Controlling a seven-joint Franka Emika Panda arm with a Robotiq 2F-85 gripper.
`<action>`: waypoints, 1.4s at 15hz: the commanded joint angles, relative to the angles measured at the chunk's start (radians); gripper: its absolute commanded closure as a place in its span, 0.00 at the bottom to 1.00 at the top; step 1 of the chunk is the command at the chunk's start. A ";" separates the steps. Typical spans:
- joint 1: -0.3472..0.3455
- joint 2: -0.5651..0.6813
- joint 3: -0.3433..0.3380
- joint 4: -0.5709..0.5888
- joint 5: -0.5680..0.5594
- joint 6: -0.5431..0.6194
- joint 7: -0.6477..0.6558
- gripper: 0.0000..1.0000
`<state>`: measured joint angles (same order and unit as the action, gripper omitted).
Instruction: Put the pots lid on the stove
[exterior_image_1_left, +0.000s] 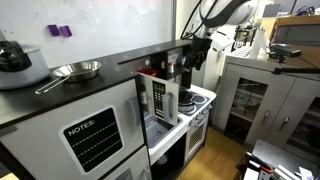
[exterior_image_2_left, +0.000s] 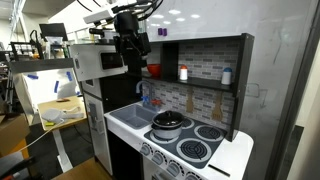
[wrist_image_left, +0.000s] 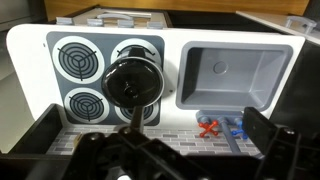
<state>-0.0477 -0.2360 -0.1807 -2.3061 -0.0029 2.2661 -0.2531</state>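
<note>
A white toy-kitchen worktop (wrist_image_left: 30, 60) is seen from directly above in the wrist view. Its one end is taken up by the stove (wrist_image_left: 100, 78), a grey panel with dark round burners, and its other end by a grey sink (wrist_image_left: 270, 60). A dark pot (exterior_image_2_left: 168, 131) is set on the side of the stove nearest the sink, and the pot's lid (wrist_image_left: 135, 80), dark and round with a knob in the middle, is seated on top of it. The lid is thus found on the pot, not on the stove surface itself. Which row of burners carries the pot cannot be told for certain. A small red piece (wrist_image_left: 209, 127) and a small blue piece (wrist_image_left: 237, 128) are placed along the tiled back edge, behind the sink. The claw (wrist_image_left: 158, 132) is shown with its two dark fingers (wrist_image_left: 48, 128) spread wide apart at the bottom of the wrist view, with the lid seen just beyond the left one's tip from above. In an exterior view the claw (exterior_image_2_left: 132, 48) is held well above the worktop, near the sink end, apart from pot and lid (exterior_image_2_left: 168, 119).
</note>
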 joint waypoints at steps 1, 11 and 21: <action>-0.014 0.001 0.014 0.001 0.004 -0.003 -0.003 0.00; -0.014 0.006 0.008 0.007 0.011 -0.008 -0.019 0.00; -0.031 0.163 -0.043 0.072 0.089 0.104 -0.209 0.00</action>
<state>-0.0653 -0.1315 -0.2288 -2.2752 0.0354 2.3379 -0.3933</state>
